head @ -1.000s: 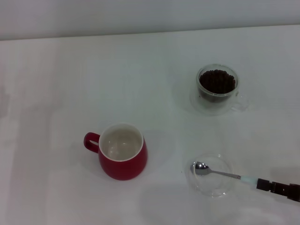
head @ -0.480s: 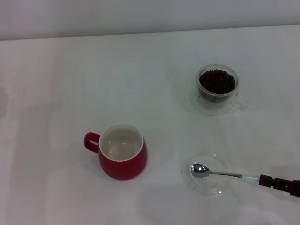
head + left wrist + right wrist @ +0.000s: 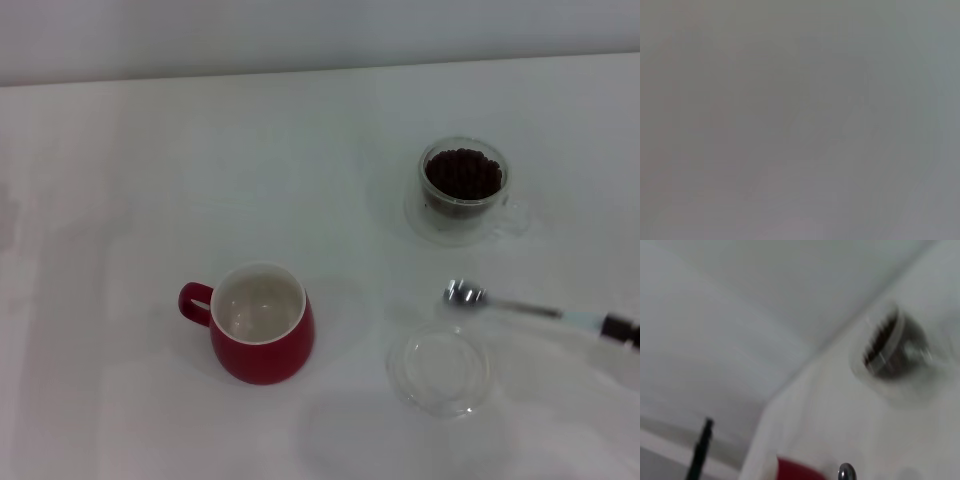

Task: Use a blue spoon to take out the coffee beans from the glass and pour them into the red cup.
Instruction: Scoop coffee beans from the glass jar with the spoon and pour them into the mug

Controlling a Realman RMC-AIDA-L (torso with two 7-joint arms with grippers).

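My right end effector [image 3: 628, 329] sits at the desk's [image 3: 150, 180] right edge, closed on the handle of the spoon [image 3: 505, 304]. The spoon reaches out from it toward the cup [image 3: 258, 322], its bowl lifted above the desk, just beyond the dish [image 3: 442, 371]. The glass [image 3: 463, 187] of beans [image 3: 464, 172] stands farther out from the end effector, apart from the spoon. The cup looks empty. My left end effector is out of sight.

Bare table [image 3: 200, 150] all around; red cup [image 3: 262, 323] and glass [image 3: 463, 188] well apart.
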